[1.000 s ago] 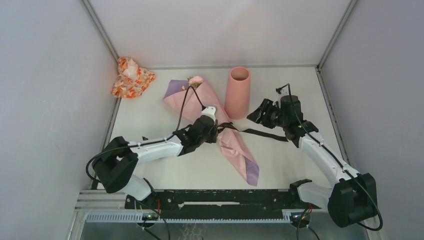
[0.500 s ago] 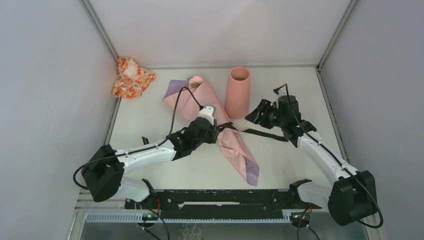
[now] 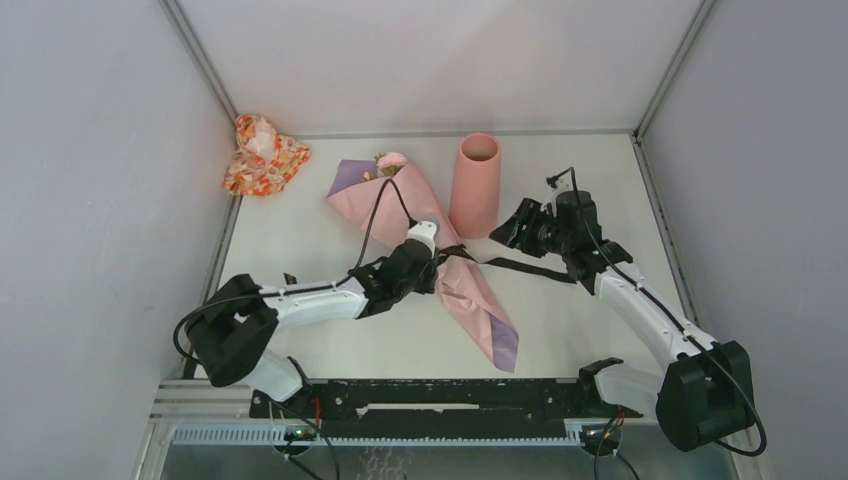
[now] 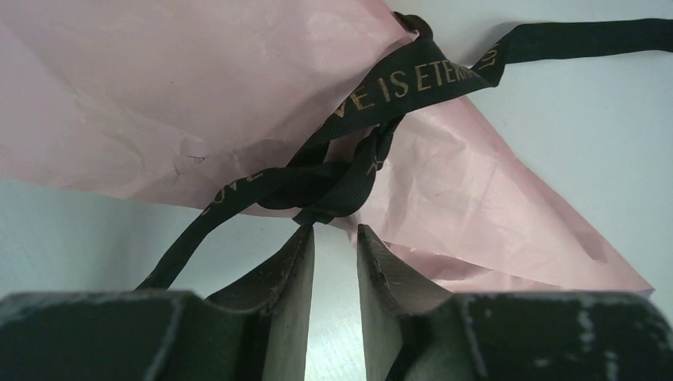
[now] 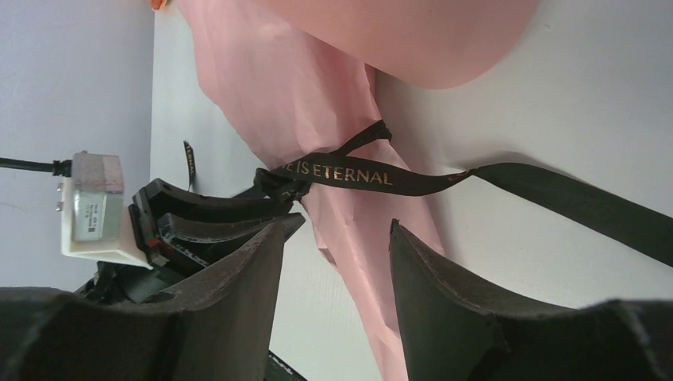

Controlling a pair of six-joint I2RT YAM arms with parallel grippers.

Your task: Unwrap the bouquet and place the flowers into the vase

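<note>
The bouquet (image 3: 455, 280) lies slantwise on the table, a pink and lilac paper cone with a pink flower head (image 3: 392, 160) at its far wide end. Black ribbon (image 3: 525, 268) ties its waist, and the knot (image 4: 325, 190) sits just ahead of my left gripper (image 4: 335, 230). That gripper's jaws are open by a narrow gap with nothing between them. My right gripper (image 3: 520, 228) is open, to the right of the knot, near the foot of the salmon-pink vase (image 3: 475, 185). In the right wrist view the ribbon (image 5: 341, 173) runs across the paper ahead of the jaws.
An orange-red floral cloth bundle (image 3: 262, 155) lies at the back left corner. One ribbon tail trails right across the table below my right gripper. Grey walls close in both sides and the back. The arms' base rail (image 3: 430, 400) runs along the near edge.
My left gripper has slid a little nearer along the bouquet toward the ribbon knot, its jaws narrowing slightly. My right gripper edged slightly left, then held still.
</note>
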